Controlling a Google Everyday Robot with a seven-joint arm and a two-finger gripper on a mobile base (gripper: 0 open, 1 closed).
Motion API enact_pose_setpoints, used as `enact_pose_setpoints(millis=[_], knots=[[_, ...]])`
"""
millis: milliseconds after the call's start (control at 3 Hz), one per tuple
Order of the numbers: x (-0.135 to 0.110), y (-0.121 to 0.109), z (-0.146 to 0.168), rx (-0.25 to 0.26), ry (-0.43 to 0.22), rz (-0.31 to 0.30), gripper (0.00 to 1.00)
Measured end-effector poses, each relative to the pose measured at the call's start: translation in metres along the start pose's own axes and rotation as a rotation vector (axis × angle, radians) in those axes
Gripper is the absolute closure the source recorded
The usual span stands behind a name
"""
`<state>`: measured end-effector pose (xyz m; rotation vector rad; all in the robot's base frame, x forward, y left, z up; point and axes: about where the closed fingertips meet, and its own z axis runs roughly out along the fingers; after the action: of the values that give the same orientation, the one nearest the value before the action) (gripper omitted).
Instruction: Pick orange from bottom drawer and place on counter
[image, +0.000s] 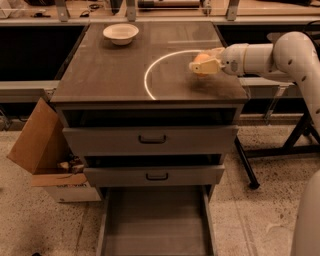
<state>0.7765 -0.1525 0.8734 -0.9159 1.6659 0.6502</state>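
Observation:
My gripper (202, 63) reaches in from the right over the counter (115, 70), near the right end of the pale white arc. It is opening around the orange (200, 60), which shows between the pale fingers (205, 67) just above the counter top. The bottom drawer (156, 225) is pulled open at the foot of the cabinet, and its flat grey floor is bare.
A white bowl (120, 33) stands at the back left of the counter. The two upper drawers with black handles (152, 139) are slightly open. An open cardboard box (42, 150) sits on the floor to the left. A black stand leg (246, 165) is at the right.

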Motion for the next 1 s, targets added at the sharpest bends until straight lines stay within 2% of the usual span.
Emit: enact_pose_setpoints(millis=[333,1000], knots=[[-0.001,-0.008,0.010,0.002,0.015,0.009,0.58],[0.000,-0.008,0.023,-0.033,0.031,0.015,0.11]])
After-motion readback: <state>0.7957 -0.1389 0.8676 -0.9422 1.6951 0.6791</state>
